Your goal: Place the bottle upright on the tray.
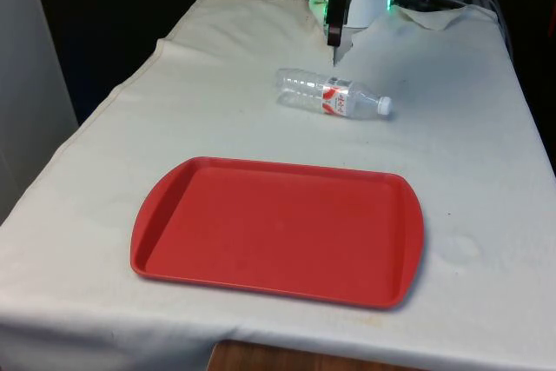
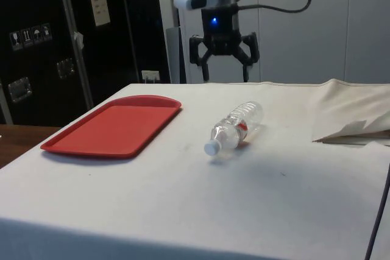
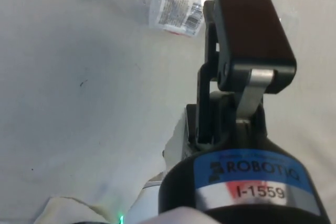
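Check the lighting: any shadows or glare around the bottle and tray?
Front view: even light, the red tray shows only soft sheen. Side view: the bottle lies on its side and casts a faint shadow on the cloth, with the end effector above it. Wrist view: the bottle's label looks clear.

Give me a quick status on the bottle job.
Gripper open, above the cloth behind the bottle. Bottle lying on its side, untouched. Red tray bare; path to it open.

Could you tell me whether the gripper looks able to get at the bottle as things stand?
Probably yes: the open gripper hangs above the table behind the bottle, which lies on its side on bare cloth with nothing between them.
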Motion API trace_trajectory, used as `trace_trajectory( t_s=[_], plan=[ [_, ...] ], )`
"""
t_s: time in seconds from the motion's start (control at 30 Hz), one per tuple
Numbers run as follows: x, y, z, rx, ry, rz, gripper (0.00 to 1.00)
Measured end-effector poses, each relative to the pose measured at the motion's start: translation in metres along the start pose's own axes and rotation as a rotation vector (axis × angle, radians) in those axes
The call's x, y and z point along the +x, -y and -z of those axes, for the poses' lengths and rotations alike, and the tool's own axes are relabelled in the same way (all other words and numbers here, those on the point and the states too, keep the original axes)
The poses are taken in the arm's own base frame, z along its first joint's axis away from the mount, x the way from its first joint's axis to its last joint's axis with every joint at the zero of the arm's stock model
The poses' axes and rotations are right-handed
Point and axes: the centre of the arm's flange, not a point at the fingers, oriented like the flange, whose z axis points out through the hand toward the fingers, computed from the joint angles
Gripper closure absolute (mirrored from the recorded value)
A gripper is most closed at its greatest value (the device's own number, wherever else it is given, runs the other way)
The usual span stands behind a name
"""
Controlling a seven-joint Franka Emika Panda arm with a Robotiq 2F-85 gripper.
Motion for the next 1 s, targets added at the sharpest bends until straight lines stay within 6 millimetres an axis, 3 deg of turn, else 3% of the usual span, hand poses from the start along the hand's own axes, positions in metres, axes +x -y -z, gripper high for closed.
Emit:
trace_trajectory(
  t_s=[0.4,1.0],
  plan=[
    [-0.002,-0.013,-0.025,0.041,0.010,-0.006,0.00],
    [-0.010,-0.012,-0.050,0.095,0.009,-0.095,0.00]
  ],
)
